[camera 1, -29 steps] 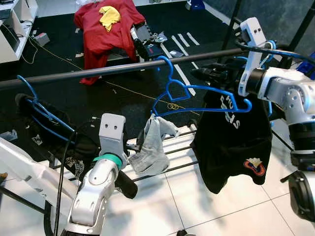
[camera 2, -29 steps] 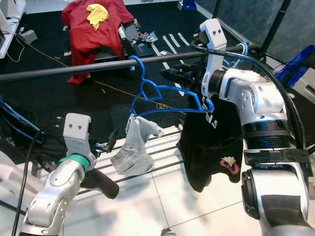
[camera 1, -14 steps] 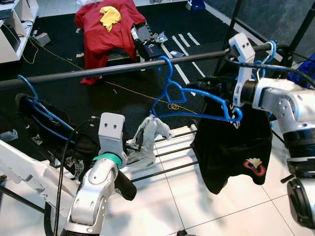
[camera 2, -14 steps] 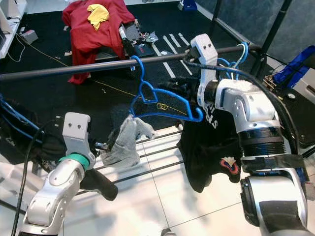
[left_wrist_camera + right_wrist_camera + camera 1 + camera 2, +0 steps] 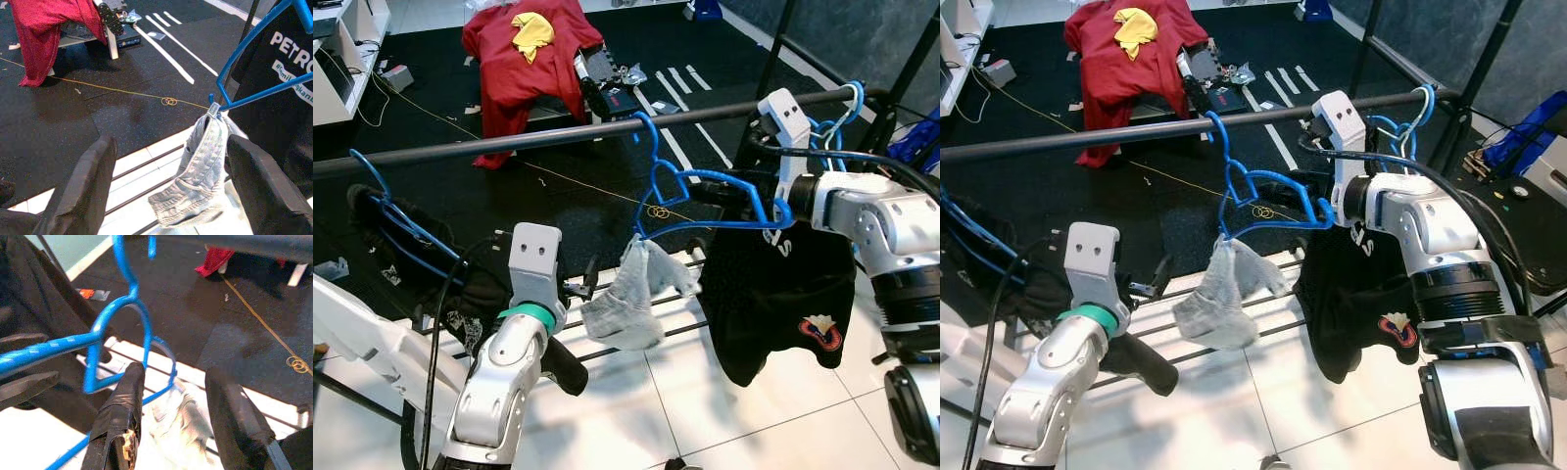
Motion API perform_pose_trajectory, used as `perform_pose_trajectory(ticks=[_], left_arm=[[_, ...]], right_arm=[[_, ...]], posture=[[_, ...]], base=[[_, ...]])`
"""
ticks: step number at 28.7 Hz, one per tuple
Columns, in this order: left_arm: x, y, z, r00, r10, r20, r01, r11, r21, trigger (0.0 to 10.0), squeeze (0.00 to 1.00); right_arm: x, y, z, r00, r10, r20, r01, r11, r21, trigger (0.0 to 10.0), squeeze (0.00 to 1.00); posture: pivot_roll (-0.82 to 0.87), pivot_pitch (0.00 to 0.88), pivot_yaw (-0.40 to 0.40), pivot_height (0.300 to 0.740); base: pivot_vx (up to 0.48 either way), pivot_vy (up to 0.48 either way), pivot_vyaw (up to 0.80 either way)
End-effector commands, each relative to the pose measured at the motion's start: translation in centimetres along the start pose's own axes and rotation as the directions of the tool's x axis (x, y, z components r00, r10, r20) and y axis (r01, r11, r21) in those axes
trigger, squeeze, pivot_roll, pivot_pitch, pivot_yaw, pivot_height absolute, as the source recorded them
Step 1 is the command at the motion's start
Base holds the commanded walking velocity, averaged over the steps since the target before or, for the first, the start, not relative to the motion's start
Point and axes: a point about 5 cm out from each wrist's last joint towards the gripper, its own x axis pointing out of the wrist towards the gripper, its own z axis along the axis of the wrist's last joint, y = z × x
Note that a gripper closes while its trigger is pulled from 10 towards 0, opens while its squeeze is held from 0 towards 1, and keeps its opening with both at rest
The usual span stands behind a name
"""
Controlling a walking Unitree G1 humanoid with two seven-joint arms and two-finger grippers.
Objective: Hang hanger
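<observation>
blue hanger hook over rail, long axis skewed; right end effector open beside it, nearer

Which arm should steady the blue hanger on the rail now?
Probably right: the right gripper is up at the blue hanger, whose hook is over the rail. The left gripper sits lower, open, facing the grey garment.
</observation>
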Motion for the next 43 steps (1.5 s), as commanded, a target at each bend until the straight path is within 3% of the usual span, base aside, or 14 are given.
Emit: perform_pose_trajectory(ticks=[1,5,9,13,19,21,23,26,30,34,43], left_arm=[[-0.2,0.0,-0.2,1.000,0.005,-0.016,-0.005,1.000,-0.002,10.0,0.00],[-0.2,0.0,-0.3,1.000,0.000,-0.018,0.000,1.000,-0.002,10.0,0.00],[-0.1,-0.1,-0.2,1.000,-0.003,-0.018,0.003,1.000,-0.003,10.0,0.00],[0.0,-0.3,-0.2,1.000,-0.008,-0.018,0.008,1.000,-0.005,10.0,0.00],[0.0,-0.3,-0.2,1.000,-0.007,-0.018,0.007,1.000,-0.004,10.0,0.00],[-0.1,-0.3,-0.1,1.000,-0.003,-0.017,0.003,1.000,-0.005,10.0,0.00],[-0.1,-0.3,-0.1,1.000,-0.002,-0.017,0.002,1.000,-0.005,10.0,0.00],[-0.3,-0.2,-0.1,1.000,0.005,-0.016,-0.005,1.000,-0.006,10.0,0.00],[-0.5,-0.1,-0.2,1.000,0.015,-0.017,-0.015,1.000,-0.007,10.0,0.00],[-0.5,-0.2,-0.2,1.000,0.016,-0.018,-0.016,1.000,-0.009,10.0,0.00],[-0.3,-0.6,-0.3,1.000,-0.011,-0.024,0.011,1.000,-0.010,10.0,0.00]], right_arm=[[-0.4,-0.3,0.9,0.999,-0.029,0.030,0.029,0.999,-0.027,10.0,0.00],[-1.1,-0.9,4.0,0.983,-0.106,0.152,0.116,0.991,-0.061,10.0,0.00],[-1.1,-1.0,4.7,0.972,-0.108,0.207,0.118,0.992,-0.034,10.0,0.00],[0.2,-0.5,5.4,0.948,-0.071,0.310,0.046,0.995,0.089,10.0,0.00],[3.0,0.5,4.6,0.946,-0.061,0.317,-0.011,0.975,0.220,10.0,0.00],[4.5,1.3,4.3,0.939,-0.036,0.342,-0.073,0.951,0.301,10.0,0.00],[4.9,1.5,4.3,0.936,-0.029,0.352,-0.093,0.941,0.326,10.0,0.00],[6.7,3.3,3.9,0.934,0.013,0.358,-0.161,0.907,0.389,10.0,0.00],[7.8,5.0,3.3,0.937,0.049,0.347,-0.195,0.895,0.401,10.0,0.00],[8.0,5.7,2.9,0.942,0.042,0.332,-0.178,0.903,0.391,10.0,0.00],[8.7,7.1,1.5,0.957,-0.098,0.274,-0.027,0.907,0.420,10.0,0.00]], posture=[[-0.18,0.104,0.078,0.740],[-0.18,0.106,0.083,0.740],[-0.18,0.106,0.083,0.740],[-0.18,0.106,0.083,0.740],[-0.17,0.110,0.081,0.740],[-0.17,0.110,0.077,0.740],[-0.17,0.110,0.077,0.740],[-0.15,0.110,0.071,0.740],[-0.15,0.110,0.071,0.740],[-0.15,0.114,0.062,0.740],[-0.17,0.121,0.078,0.740]], base=[[0.000,0.000,0.00],[0.000,0.000,0.00],[0.000,0.000,0.00],[0.000,0.000,0.00],[0.000,0.000,0.00],[0.000,0.000,0.00],[0.000,0.000,0.00],[0.000,0.000,0.00],[0.000,0.000,0.00],[0.000,0.000,0.00],[0.000,0.000,0.00]])
